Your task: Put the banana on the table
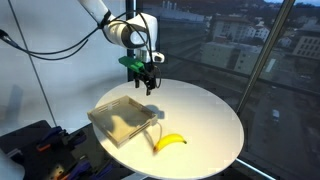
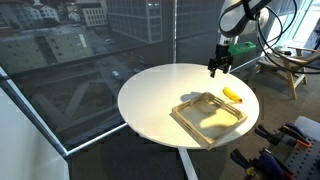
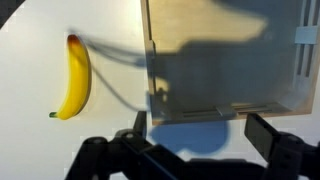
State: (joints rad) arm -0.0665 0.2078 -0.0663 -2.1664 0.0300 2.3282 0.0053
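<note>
The small yellow banana (image 1: 170,141) lies on the round white table (image 1: 205,110), beside the square beige tray (image 1: 122,117). It also shows in an exterior view (image 2: 232,95) and at the left of the wrist view (image 3: 74,78). My gripper (image 1: 148,82) hangs in the air above the table's far side, past the tray, well clear of the banana. It shows in an exterior view (image 2: 217,68) too. In the wrist view its two fingers (image 3: 200,128) stand wide apart with nothing between them.
The tray (image 2: 210,115) is empty and takes up the table's near middle; in the wrist view it (image 3: 230,60) fills the upper right. Glass windows stand behind the table. Dark equipment (image 1: 35,150) sits below the table's edge.
</note>
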